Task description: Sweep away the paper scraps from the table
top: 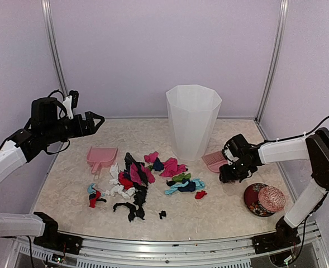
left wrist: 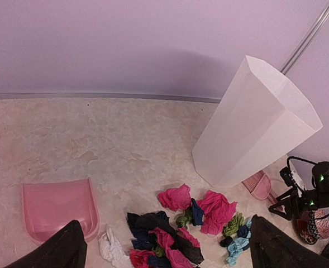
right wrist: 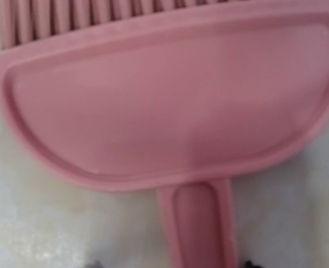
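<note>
Paper scraps (top: 144, 181) are lying heaped in the middle of the tabletop (top: 69, 195), with strays trailing toward 7 o'clock. At their 3 o'clock the right gripper (top: 227, 173), partly open, is closing on the brush (top: 213, 161) handle. Closing off-centre could be skidding the brush against the bin (top: 193, 120) at 1 o'clock. At 10 o'clock the dustpan (top: 101, 158) is sitting loose, so sweeping could be shoving it away. The left gripper (top: 99, 123), spread, is hanging raised beyond it.
</note>
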`<control>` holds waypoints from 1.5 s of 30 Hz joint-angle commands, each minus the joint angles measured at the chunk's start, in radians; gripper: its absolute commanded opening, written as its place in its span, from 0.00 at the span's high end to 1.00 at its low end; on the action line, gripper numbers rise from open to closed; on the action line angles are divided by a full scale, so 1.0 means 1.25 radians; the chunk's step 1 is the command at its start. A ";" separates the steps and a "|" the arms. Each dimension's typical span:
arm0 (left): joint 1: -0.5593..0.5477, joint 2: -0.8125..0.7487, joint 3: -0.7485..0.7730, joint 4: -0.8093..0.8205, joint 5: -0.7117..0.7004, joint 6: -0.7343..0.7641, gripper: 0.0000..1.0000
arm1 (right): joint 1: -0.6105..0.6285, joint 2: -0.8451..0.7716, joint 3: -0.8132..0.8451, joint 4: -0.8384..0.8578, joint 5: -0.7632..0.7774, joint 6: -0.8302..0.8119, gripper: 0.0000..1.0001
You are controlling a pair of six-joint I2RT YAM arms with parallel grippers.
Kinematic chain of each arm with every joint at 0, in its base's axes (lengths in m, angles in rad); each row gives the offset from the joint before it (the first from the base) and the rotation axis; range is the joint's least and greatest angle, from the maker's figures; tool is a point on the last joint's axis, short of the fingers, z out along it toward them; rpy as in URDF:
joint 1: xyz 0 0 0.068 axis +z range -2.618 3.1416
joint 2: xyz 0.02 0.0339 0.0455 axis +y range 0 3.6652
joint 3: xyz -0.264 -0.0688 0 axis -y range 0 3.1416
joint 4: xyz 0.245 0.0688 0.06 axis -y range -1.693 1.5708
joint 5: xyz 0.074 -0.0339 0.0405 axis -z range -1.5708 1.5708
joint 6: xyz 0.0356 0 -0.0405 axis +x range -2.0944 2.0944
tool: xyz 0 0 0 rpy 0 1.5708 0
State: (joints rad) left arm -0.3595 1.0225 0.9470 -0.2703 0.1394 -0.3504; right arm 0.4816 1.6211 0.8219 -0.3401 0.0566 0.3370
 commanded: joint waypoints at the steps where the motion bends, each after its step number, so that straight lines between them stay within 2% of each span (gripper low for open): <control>1: 0.005 -0.007 -0.009 0.018 0.010 -0.003 0.01 | 0.010 0.005 -0.025 -0.048 0.022 0.024 0.43; 10: 0.007 -0.007 -0.009 0.017 0.007 -0.008 0.01 | 0.012 -0.002 -0.044 -0.047 0.033 0.031 0.74; 15: 0.006 -0.007 -0.010 0.016 0.003 -0.009 0.01 | 0.013 -0.029 -0.042 -0.053 0.048 0.040 0.98; 16: 0.006 -0.006 -0.010 0.016 0.003 -0.010 0.01 | 0.014 -0.035 -0.041 -0.056 0.050 0.043 1.00; 23: 0.006 -0.005 -0.009 0.014 -0.003 -0.010 0.01 | 0.014 -0.133 -0.028 -0.067 0.081 0.069 1.00; 26: 0.006 -0.002 -0.010 0.015 -0.012 -0.010 0.01 | 0.014 -0.211 -0.024 -0.073 0.091 0.072 1.00; 32: 0.007 -0.008 -0.021 0.042 0.020 -0.046 0.01 | 0.033 -0.383 -0.062 -0.035 0.035 0.021 1.00; 36: 0.005 -0.029 -0.047 0.094 0.075 -0.066 0.01 | 0.084 -0.462 -0.089 -0.015 0.022 -0.021 1.00; 41: 0.002 -0.041 -0.053 0.112 0.138 -0.088 0.01 | 0.197 -0.574 -0.130 0.065 -0.013 -0.111 1.00; 45: -0.003 -0.038 -0.053 0.106 0.198 -0.106 0.01 | 0.284 -0.586 -0.146 0.113 -0.058 -0.202 1.00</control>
State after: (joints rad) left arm -0.3599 0.9836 0.8867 -0.1726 0.2859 -0.4500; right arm 0.7570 0.9039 0.6582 -0.3088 0.0486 0.2192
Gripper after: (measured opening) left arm 0.989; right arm 0.160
